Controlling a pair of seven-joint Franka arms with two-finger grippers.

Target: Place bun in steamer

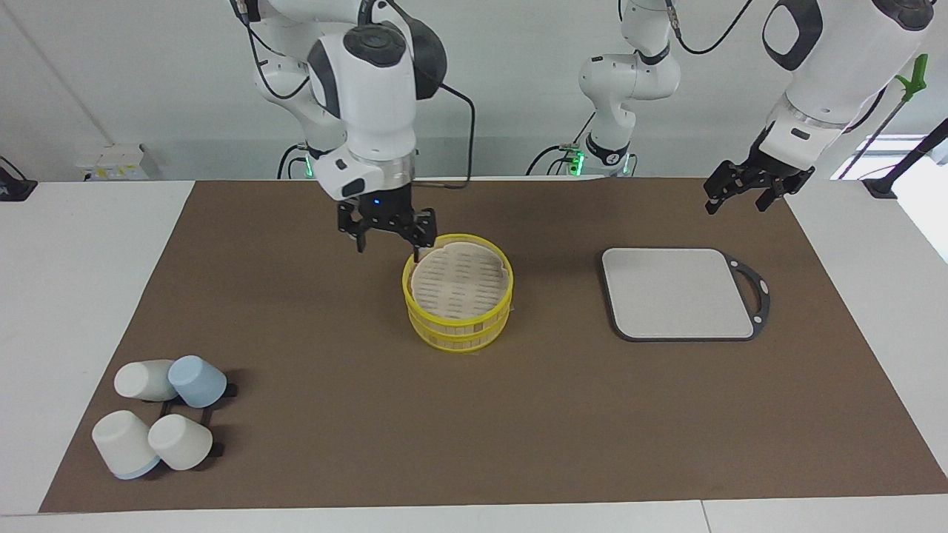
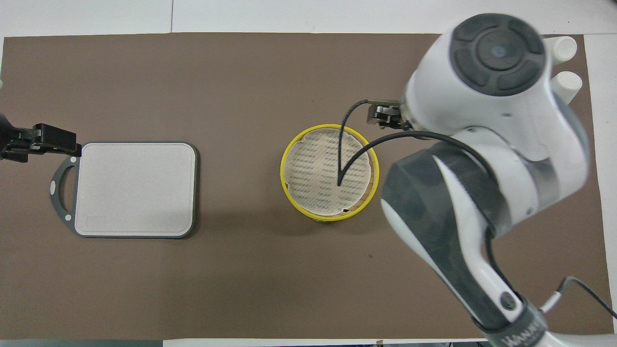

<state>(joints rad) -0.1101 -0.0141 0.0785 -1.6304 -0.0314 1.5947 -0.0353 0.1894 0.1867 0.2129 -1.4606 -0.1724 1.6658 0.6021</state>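
Sitting in the middle of the brown mat (image 1: pixel 518 414) is one round steamer (image 1: pixel 458 296). It has bright yellow rims, yellow and tan sides and a flat woven lid on top. The bun cannot be seen anywhere.

The right gripper (image 1: pixel 388 242) hangs high over the mat, on the cups' side of the steamer. Its black fingers (image 1: pixel 361 238) stand wide apart and hold nothing. One fingertip looks close to the yellow rim in the picture; I cannot tell if it touches.

The left gripper (image 1: pixel 743 196) waits in the air over the mat's edge, near the board's handle. Its jaws are open and empty.

One flat grey board (image 1: pixel 678 292) with rounded corners and a dark rim lies toward the left arm's end.

Four smooth cups (image 1: pixel 159 422) lie tipped toward the right arm's end, farther from the robots than the steamer. Three are white and one is pale blue.
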